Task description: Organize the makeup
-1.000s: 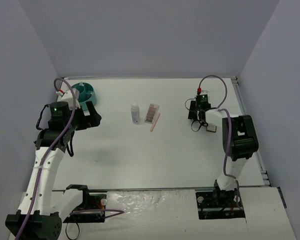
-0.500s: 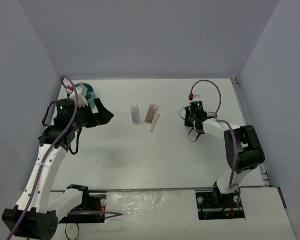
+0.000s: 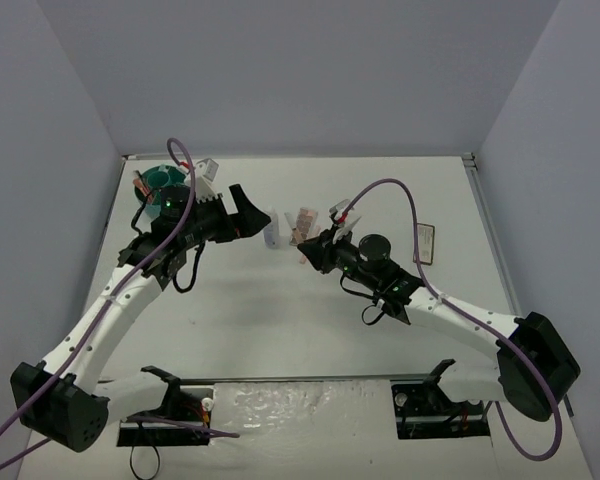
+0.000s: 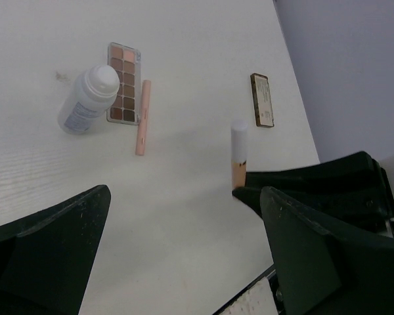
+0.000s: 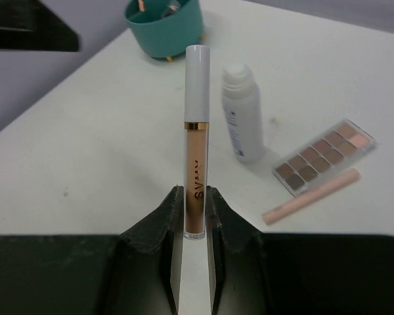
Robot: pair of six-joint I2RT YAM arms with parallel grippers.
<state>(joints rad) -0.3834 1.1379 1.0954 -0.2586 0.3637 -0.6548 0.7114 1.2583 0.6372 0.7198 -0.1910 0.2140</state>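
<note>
My right gripper (image 5: 196, 210) is shut on a thin beige tube with a white cap (image 5: 196, 138) and holds it upright above the table's middle; the tube also shows in the left wrist view (image 4: 239, 154). Just beyond it lie a white bottle (image 5: 241, 111), a pinkish-brown palette (image 5: 325, 156) and a pink stick (image 5: 310, 195). My left gripper (image 3: 245, 213) is open and empty, hovering just left of the bottle (image 3: 272, 235); its fingers (image 4: 328, 256) are spread wide. A small dark-framed compact (image 3: 425, 243) lies at the right.
The round teal divided tub (image 3: 160, 180) stands at the back left with some items in it, also in the right wrist view (image 5: 164, 23). The two grippers are close together over the table's middle. The right wall edge (image 3: 485, 215) runs beside the compact.
Both arms swung in toward the middle. My left gripper left the tub and moved right to the bottle. My right gripper moved left from the compact, carrying the tube.
</note>
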